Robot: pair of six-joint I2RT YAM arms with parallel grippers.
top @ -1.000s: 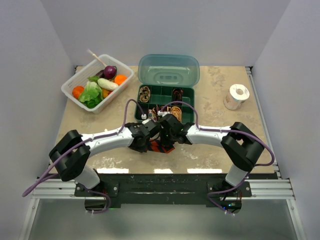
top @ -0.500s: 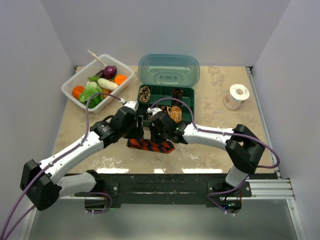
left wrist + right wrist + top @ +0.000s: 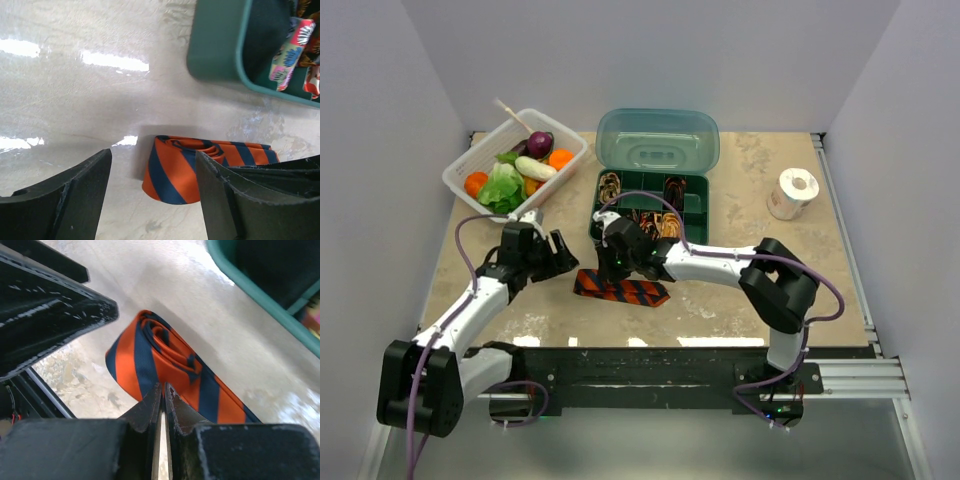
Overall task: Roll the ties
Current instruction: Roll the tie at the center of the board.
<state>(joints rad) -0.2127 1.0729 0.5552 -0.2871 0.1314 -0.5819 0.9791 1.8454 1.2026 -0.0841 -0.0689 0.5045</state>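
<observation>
An orange-red tie with navy stripes (image 3: 625,291) lies on the table in front of the green box (image 3: 692,190), its left end coiled into a loose roll (image 3: 182,167). My left gripper (image 3: 563,262) stands open just left of that roll, with nothing between its fingers (image 3: 65,200). My right gripper (image 3: 612,262) is shut, its tips (image 3: 162,387) right at the tie's rolled end (image 3: 150,347) with nothing between them. Small coiled ties (image 3: 610,186) sit in the box's compartments (image 3: 292,45).
The box's clear lid (image 3: 658,140) stands open behind it. A white basket (image 3: 466,162) of toy vegetables is at the back left, and a white tape roll (image 3: 792,192) at the back right. The left gripper's finger (image 3: 50,305) is close to the right gripper.
My left gripper has opened, let go and pulled back to the left. The right gripper moved left over the tie, which now lies on the table.
</observation>
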